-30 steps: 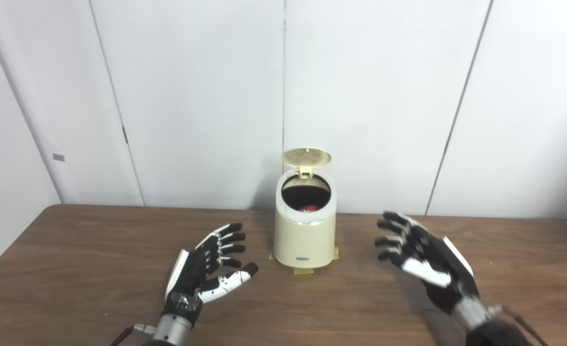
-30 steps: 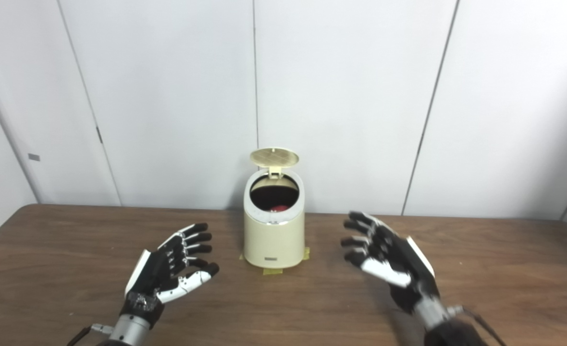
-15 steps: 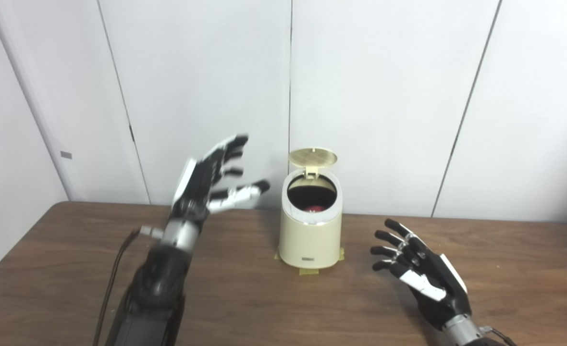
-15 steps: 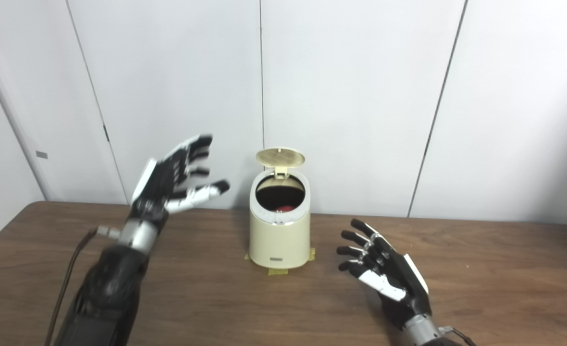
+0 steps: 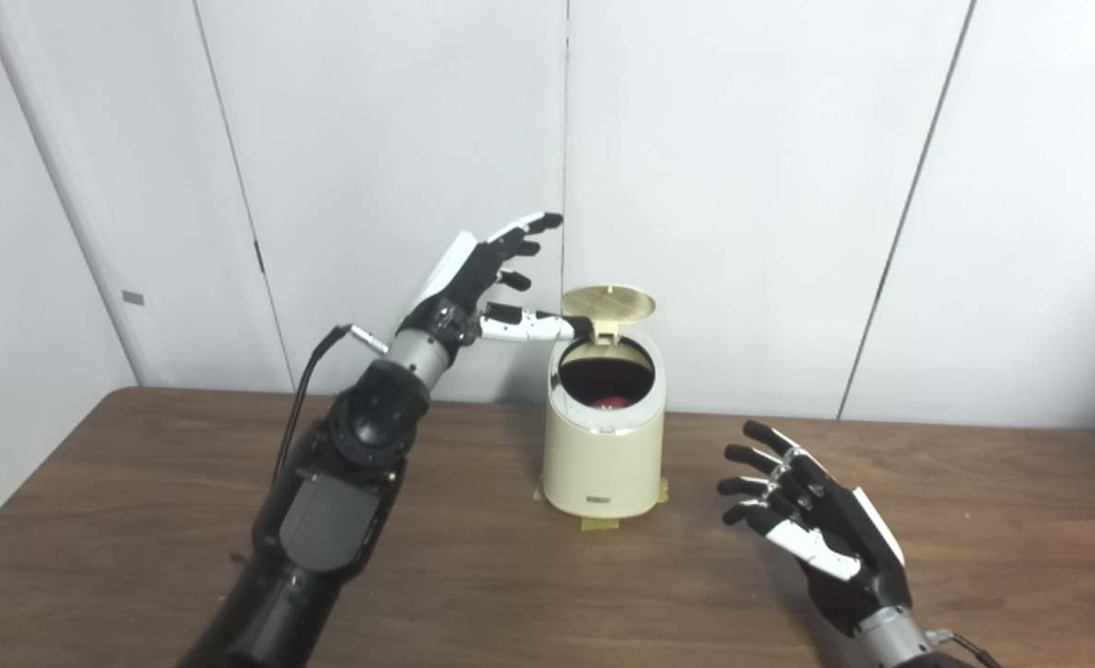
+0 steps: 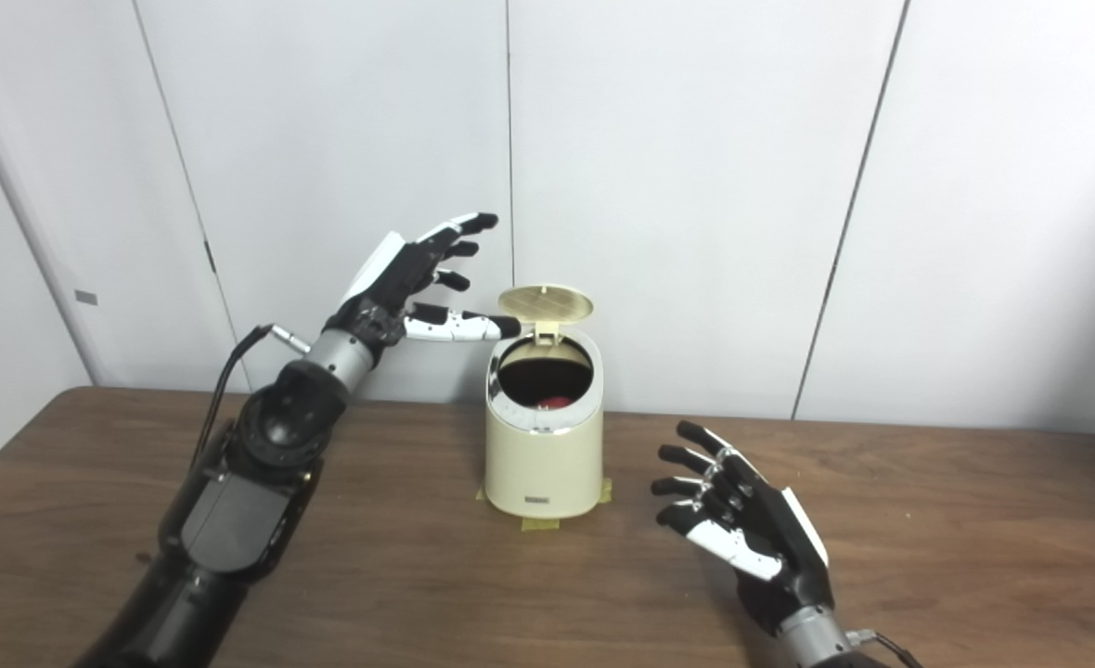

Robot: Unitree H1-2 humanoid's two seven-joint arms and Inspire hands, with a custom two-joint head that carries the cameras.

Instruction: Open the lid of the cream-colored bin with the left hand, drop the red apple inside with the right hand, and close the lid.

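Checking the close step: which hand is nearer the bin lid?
Left. The left hand is raised beside the open lid, thumb tip at its edge. The right hand hangs low over the table, right of the bin.

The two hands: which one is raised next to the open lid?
The left hand, lifted beside the lid; the right hand is low over the table.

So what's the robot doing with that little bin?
The robot is about to shut the cream-colored bin. Its lid stands flipped up, and a red apple already lies inside. The left hand is raised beside the lid, open, with its thumb reaching right up to the lid's edge. The right hand waits low over the wooden table to the right of the bin, open and holding nothing.
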